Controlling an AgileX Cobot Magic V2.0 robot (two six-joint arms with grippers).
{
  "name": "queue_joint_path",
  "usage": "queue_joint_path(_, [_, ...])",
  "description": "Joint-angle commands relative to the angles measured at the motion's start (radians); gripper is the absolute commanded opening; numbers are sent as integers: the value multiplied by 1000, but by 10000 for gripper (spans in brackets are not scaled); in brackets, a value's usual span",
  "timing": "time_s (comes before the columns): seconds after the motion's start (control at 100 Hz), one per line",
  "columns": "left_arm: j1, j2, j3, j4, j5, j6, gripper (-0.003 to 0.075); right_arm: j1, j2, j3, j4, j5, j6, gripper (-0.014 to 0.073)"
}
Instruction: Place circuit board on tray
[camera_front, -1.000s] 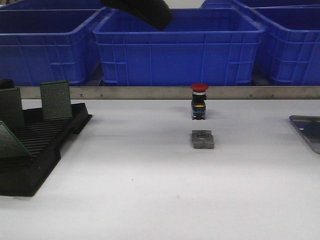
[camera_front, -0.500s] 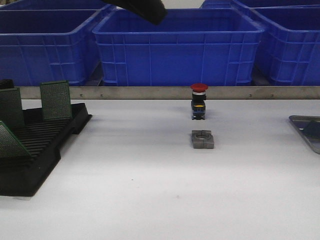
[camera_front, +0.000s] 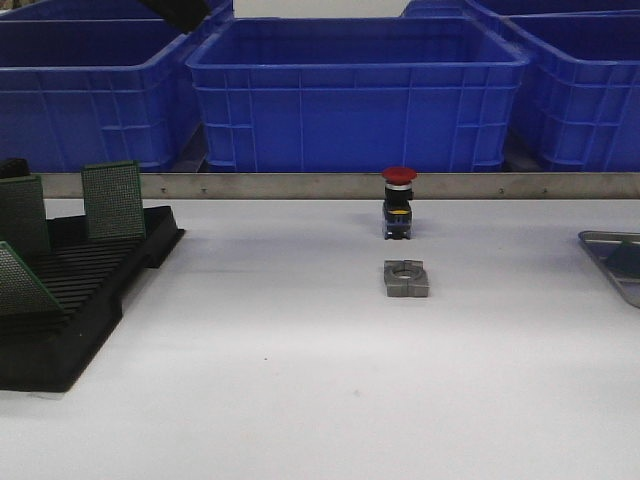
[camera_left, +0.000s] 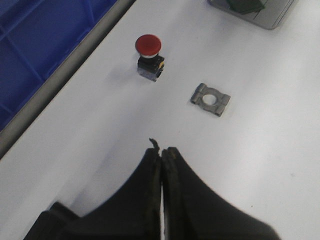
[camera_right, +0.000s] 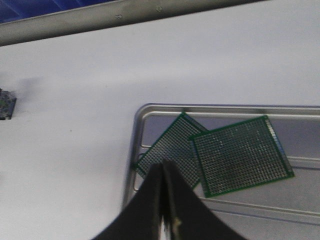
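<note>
Two green perforated circuit boards (camera_right: 239, 155) are lying overlapped in the shallow silvery-grey metal tray (camera_right: 131, 165) at the white desk's (camera_front: 300, 360) right edge. A red-capped push button (camera_front: 398, 203) and grey metal bracket (camera_front: 406, 279) are sitting mid-desk, well apart from the black slotted plastic rack (camera_front: 75, 290). Left claw (camera_left: 162, 156) and right claw (camera_right: 163, 172) are both pinched closed, empty.

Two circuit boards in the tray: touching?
Touching. Right wrist view shows one circuit board overlapping the other board inside the tray.
</note>
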Motion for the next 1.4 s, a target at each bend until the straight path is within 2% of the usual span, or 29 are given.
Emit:
queue_joint_path(0.0, [3,-53,-31,23,-57,-92,-20,30,-71,-17,18,2,-16,-58])
queue_joint_path(0.39, [3,-103,-16,290,-190,-512,-20,174,-194,18,22,-151,-16,-58])
queue_joint_path(0.73, [3,-172,56,439,-285,-864,-20,187,-306,60,92,-203,-16,-58])
queue_joint_path(0.98, [3,-289,220,469,-438,-943,-20,187,-453,136,92,-283,-28,-58])
queue_joint_path(1.39, [3,-625,623,470,-817,-956,-20,187,-739,256,92,-266,-51,-58])
